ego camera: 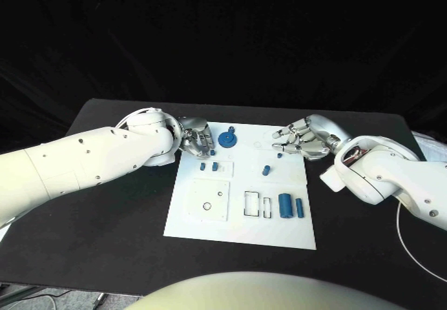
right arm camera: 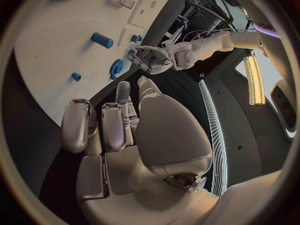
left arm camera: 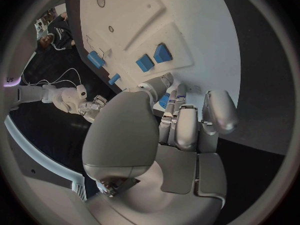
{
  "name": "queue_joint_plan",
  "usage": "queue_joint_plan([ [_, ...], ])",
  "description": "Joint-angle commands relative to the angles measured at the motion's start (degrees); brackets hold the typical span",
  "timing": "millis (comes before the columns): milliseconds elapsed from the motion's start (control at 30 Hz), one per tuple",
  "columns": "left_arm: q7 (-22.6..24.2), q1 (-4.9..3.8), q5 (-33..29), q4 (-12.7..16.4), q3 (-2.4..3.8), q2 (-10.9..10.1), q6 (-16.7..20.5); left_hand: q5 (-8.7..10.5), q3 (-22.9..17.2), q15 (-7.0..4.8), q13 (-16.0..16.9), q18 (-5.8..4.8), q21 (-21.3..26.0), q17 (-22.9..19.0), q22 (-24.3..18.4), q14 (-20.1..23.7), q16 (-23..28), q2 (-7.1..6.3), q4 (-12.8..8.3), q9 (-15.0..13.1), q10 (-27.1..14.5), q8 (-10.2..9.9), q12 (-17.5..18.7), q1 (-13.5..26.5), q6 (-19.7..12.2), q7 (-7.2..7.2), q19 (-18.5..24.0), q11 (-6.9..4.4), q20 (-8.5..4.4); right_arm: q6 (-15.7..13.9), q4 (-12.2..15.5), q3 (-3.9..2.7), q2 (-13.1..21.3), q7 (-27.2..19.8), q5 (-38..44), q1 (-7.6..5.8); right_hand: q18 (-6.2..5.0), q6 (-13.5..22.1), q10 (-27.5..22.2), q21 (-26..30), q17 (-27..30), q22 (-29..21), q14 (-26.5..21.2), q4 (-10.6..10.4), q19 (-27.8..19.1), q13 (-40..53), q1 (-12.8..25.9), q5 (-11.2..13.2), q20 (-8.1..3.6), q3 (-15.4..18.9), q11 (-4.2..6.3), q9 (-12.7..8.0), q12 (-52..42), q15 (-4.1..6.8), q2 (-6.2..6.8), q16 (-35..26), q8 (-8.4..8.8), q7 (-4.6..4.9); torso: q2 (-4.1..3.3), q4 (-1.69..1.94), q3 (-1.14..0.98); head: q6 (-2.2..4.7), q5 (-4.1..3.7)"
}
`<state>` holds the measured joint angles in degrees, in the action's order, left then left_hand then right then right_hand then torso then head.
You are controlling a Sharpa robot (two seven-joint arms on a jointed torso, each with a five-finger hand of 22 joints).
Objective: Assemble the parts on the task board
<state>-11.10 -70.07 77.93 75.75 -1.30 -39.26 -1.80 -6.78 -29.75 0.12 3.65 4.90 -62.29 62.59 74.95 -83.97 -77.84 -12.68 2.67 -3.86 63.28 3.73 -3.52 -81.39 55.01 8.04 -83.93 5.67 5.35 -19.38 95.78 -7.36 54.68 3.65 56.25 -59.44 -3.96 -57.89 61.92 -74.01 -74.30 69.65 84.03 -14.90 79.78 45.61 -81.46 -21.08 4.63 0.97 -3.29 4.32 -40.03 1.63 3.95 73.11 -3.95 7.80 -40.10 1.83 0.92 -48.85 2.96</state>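
The task board [ego camera: 240, 223] lay in the middle of the black tabletop [ego camera: 112, 219], and the work looked to be at an early stage, a reach-and-pick step rather than a fitting one. Most of the blue parts sat loose on the board: a round geared piece [ego camera: 229, 139] near its 12 o'clock edge, a small peg [ego camera: 265, 170] near the centre, 2 small blocks [ego camera: 208, 166] toward 10 o'clock, and 2 cylinders [ego camera: 291, 206] at about 4 o'clock beside a dark-outlined rectangular slot.

The left robot hand [ego camera: 196, 143] hung over the board's 10 o'clock corner, fingers curled downward close to the geared piece. In the left wrist view a bit of blue showed at its fingertips [left arm camera: 170, 101], but I could not tell whether it was pinched or merely lying beneath. The right robot hand [ego camera: 300, 142] hovered at the board's 1 o'clock corner with fingers loosely apart and nothing in them.

Judging from this, the next move called for the right hand to settle onto a part and secure it cleanly, then carry it to its matching recess, keeping it upright while the left hand stood clear.
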Motion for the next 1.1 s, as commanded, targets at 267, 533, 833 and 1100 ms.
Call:
queue_joint_plan([
  [267,1.88,-0.6,-6.77,1.49,0.32,-3.5,4.14,0.17,-0.59,0.34,0.24,0.56,1.79,-0.23,1.48,-1.02,-0.14,0.75,-1.22,-0.19,-0.64,0.77,-0.7,-0.52,1.14,0.26,0.05,0.04,0.65,-0.75,-1.55,-0.03,0.11,-0.8,3.33,0.06,-0.98,-0.94,-0.88,1.05,1.25,-0.98,1.71,0.91,-0.48,-11.84,-5.31,2.07,0.03,-3.51,-0.05,0.16,12.11,-0.4,0.02,-1.71,-0.71,0.5,0.12,0.03,0.04,0.33,0.04],
  [533,12.87,-1.28,-44.12,3.0,0.37,-6.86,17.96,-0.14,-2.88,-0.51,1.37,2.74,14.73,-9.58,-4.2,2.97,4.9,2.88,-2.18,-0.76,5.72,3.32,-4.38,-1.08,6.16,0.81,4.15,-0.88,-0.02,-0.13,-2.31,-0.44,0.3,2.35,18.65,-0.13,-0.84,-3.69,1.26,0.45,2.31,-0.28,2.19,2.63,0.27,-22.03,-9.01,5.11,0.06,-9.07,-0.23,0.32,23.34,-0.66,1.56,-2.65,-1.31,0.55,0.27,-0.11,-0.04,1.34,-0.64],
  [833,24.87,-0.84,-83.38,7.87,-0.39,-9.73,18.01,-0.89,0.37,-0.19,2.38,4.68,28.7,-20.04,-10.66,8.41,11.17,3.33,-0.85,-0.4,5.56,3.75,-7.0,3.16,6.41,0.89,9.8,-1.09,0.24,9.35,-1.67,-0.64,-0.98,12.34,43.57,-0.53,-0.85,-4.91,1.88,0.63,3.28,-0.32,2.49,0.24,0.31,-30.3,-5.99,10.56,0.24,-11.98,-0.37,0.09,31.02,-0.96,4.68,-3.29,-0.1,-2.1,0.32,0.0,0.12,2.52,-3.06],
  [1100,27.1,-0.64,-87.04,9.73,-0.64,-10.88,17.04,-0.97,2.42,-0.02,2.68,5.18,32.82,-22.67,-12.92,9.85,12.58,3.75,-0.96,-0.13,4.49,3.54,-7.93,3.38,5.51,1.25,11.03,-0.83,0.39,13.41,-2.88,-0.58,-3.25,15.16,49.36,-0.55,-0.86,-5.41,1.88,0.65,5.07,-0.27,2.45,0.0,0.54,-34.08,-5.93,11.66,-0.35,-13.67,0.65,0.02,33.3,-0.06,5.13,-4.81,0.23,-2.27,0.16,-0.09,0.1,2.94,-2.89],
])
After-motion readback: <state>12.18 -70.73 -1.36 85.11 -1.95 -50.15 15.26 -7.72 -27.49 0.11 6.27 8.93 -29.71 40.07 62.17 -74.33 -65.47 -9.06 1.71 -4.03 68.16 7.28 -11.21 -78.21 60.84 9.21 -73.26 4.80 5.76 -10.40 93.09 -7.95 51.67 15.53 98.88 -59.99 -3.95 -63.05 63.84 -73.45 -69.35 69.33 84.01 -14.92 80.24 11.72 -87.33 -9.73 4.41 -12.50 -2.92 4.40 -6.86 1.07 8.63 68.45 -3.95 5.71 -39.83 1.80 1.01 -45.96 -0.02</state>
